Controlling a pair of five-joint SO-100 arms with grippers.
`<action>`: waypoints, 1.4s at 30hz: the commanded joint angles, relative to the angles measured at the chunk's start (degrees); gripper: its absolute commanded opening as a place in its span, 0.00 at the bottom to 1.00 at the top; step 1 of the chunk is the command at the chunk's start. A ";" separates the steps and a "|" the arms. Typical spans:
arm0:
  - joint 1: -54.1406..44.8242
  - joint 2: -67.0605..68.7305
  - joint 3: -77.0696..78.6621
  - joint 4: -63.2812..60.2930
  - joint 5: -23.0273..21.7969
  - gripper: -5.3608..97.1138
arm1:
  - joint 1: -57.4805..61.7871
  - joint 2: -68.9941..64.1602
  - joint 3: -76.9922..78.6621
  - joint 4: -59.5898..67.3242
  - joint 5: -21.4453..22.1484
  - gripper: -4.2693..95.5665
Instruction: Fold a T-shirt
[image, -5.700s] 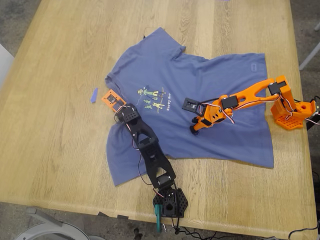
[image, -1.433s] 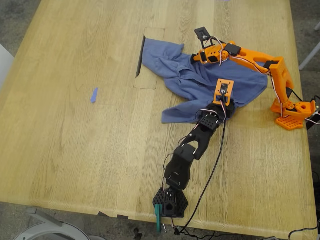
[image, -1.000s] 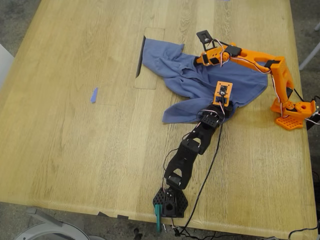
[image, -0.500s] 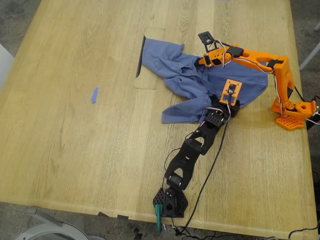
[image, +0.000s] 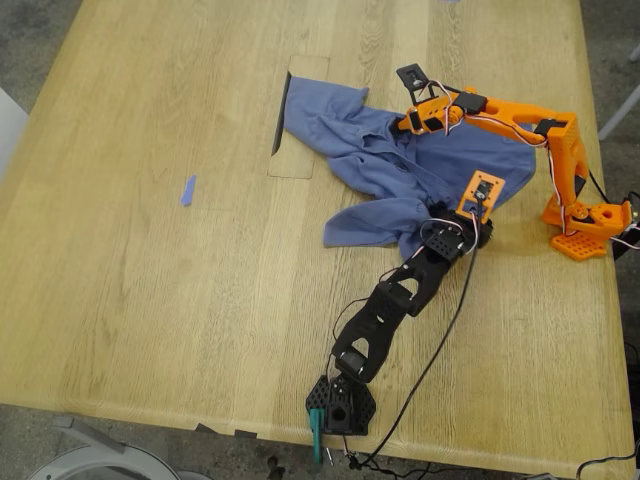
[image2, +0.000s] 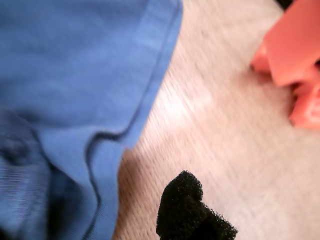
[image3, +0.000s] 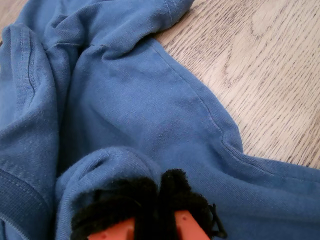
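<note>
— Where are your arms?
— My second gripper (image3: 160, 200) pinches a fold of the T-shirt (image: 400, 160), bunched on the table (image: 150, 250). My first gripper (image2: 192, 210) hangs beside its hem; its opening I cannot tell.

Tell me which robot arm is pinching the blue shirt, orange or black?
The orange arm: my second tool is shut on a fold of the T-shirt, cloth bunched between its black pads. The black arm only reaches the shirt's edge.
</note>
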 joint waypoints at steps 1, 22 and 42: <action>0.18 0.18 -4.92 0.53 1.14 0.58 | 0.09 5.54 0.00 0.00 -0.35 0.06; -13.89 -19.34 -22.32 11.34 16.88 0.60 | -0.70 7.91 1.67 0.35 -0.26 0.06; -16.96 -30.94 -40.69 24.79 21.80 0.22 | -1.67 11.07 4.66 0.00 0.00 0.05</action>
